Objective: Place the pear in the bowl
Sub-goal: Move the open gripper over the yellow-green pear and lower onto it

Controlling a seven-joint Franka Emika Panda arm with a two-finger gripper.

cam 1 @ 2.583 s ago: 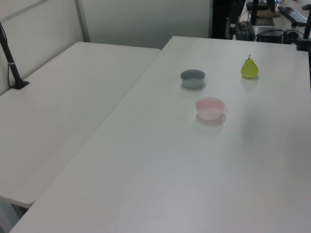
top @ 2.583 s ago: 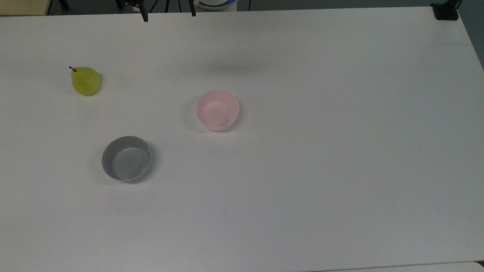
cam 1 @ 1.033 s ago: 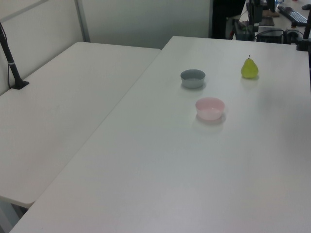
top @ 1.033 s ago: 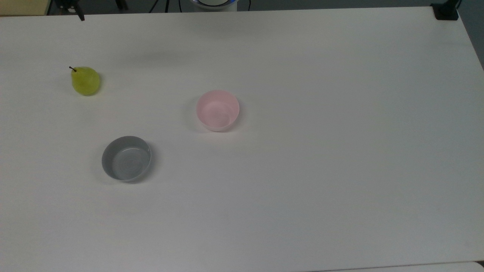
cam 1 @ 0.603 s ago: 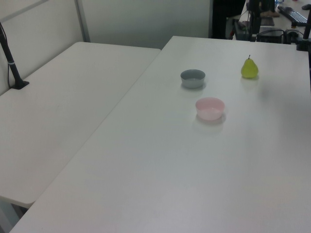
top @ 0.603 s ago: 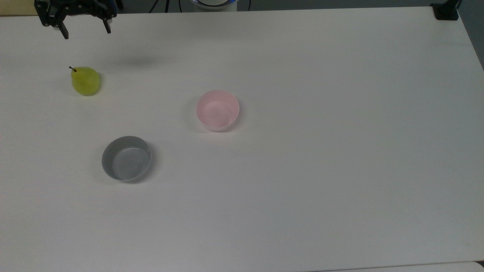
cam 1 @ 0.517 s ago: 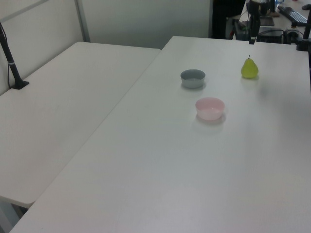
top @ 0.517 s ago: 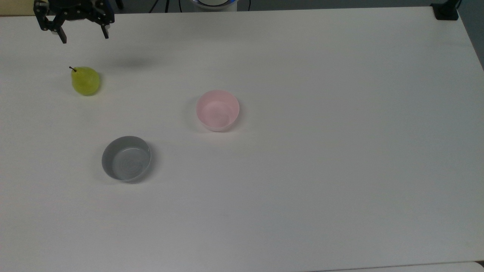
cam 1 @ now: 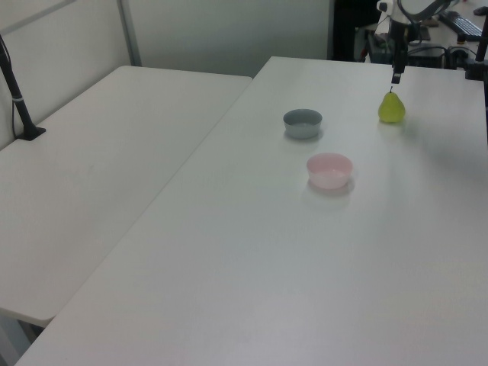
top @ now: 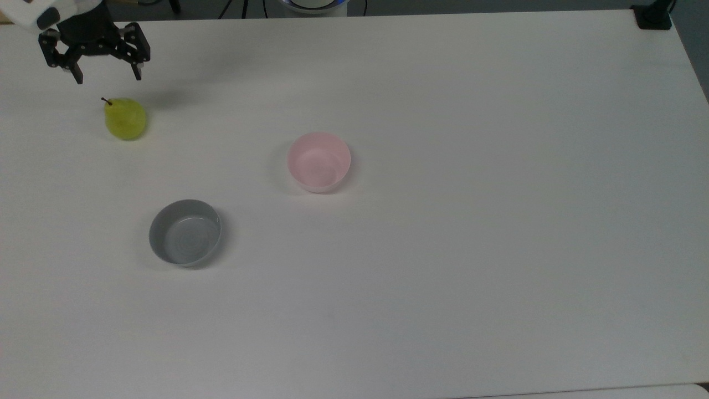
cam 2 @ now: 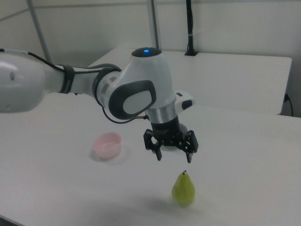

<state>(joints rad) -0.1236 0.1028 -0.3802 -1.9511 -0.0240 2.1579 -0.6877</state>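
Note:
The yellow-green pear (top: 126, 119) (cam 1: 391, 108) (cam 2: 183, 188) stands upright on the white table, near the top view's far left. My gripper (top: 108, 77) (cam 1: 395, 76) (cam 2: 174, 159) hangs open just above it, slightly off toward the table's back edge, with nothing between its fingers and a gap down to the stem. The pale pink bowl (top: 318, 162) (cam 1: 329, 170) (cam 2: 107, 144) sits empty near the table's middle, well to the top view's right of the pear.
An empty grey bowl (top: 185, 232) (cam 1: 303, 123) sits toward the top view's lower left. A black clamp (top: 653, 16) grips the top view's top right corner. A second white table (cam 1: 99, 152) with a black post (cam 1: 19, 99) adjoins in the left view.
My gripper travelled along the table's back edge toward the top view's left, then came down and forward, ending just above the pear. Pear and both bowls have stayed put.

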